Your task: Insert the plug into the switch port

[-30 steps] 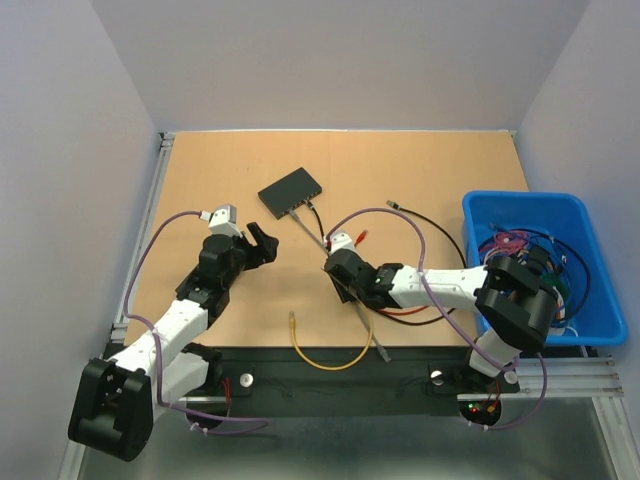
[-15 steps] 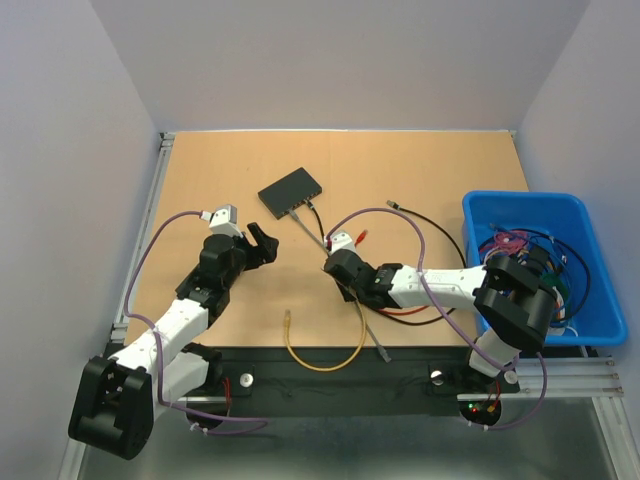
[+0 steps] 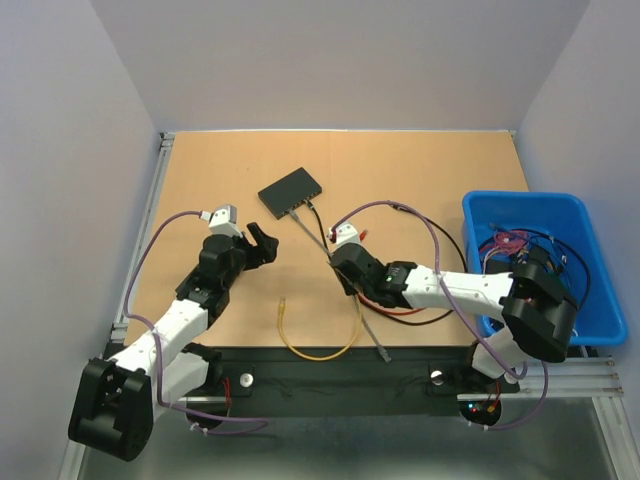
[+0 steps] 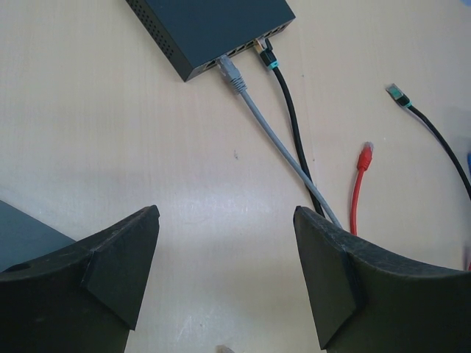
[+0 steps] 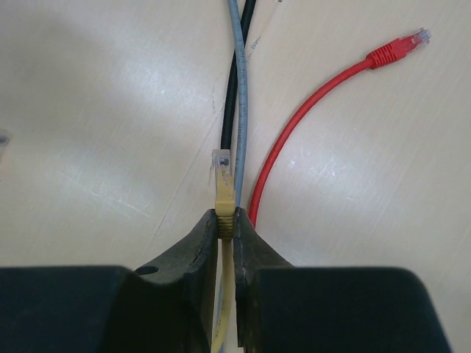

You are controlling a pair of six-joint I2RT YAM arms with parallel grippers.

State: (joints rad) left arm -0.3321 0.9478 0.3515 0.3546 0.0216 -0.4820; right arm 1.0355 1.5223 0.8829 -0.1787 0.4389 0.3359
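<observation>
Moved: right jaws have pinched onto the yellow plug point(image 5: 221, 180); the cable's far end point(image 3: 281, 304) slid left.
Bin: blue bin point(image 3: 520, 203), right edge, holds tangled cables point(image 3: 505, 240).
Left jaws: wide apart, empty.

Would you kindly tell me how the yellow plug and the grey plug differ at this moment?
The yellow plug is pinched between the fingers of the right gripper, apart from the switch; the grey plug sits plugged into the switch. The yellow plug's boot is yellow, the grey plug's is grey. Both are network-cable plugs.
</observation>
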